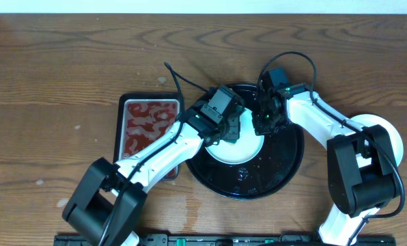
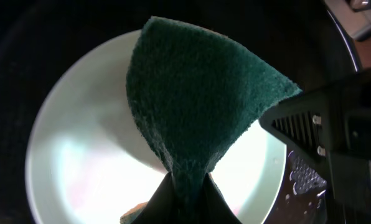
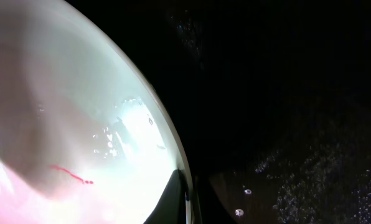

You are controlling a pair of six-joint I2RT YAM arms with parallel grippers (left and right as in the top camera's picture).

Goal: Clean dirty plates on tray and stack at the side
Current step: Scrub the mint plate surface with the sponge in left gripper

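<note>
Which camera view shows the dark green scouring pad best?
Left wrist view: the dark green scouring pad fills the frame, pinched by the left hand over the pale round plate. Overhead shows only a dark scrap; right wrist shows none.

Both grippers crowd the plate [image 1: 234, 152] on the tray [image 1: 285, 164]. The left gripper [image 1: 231, 130] hangs its sponge [image 2: 192, 99] over it, and the right gripper [image 1: 263, 126] pinches its rim. The sauce tray [image 1: 149, 126] blocks the left and a side plate [image 1: 393, 137] the right. The table [image 1: 67, 61] lies open beyond.
</note>
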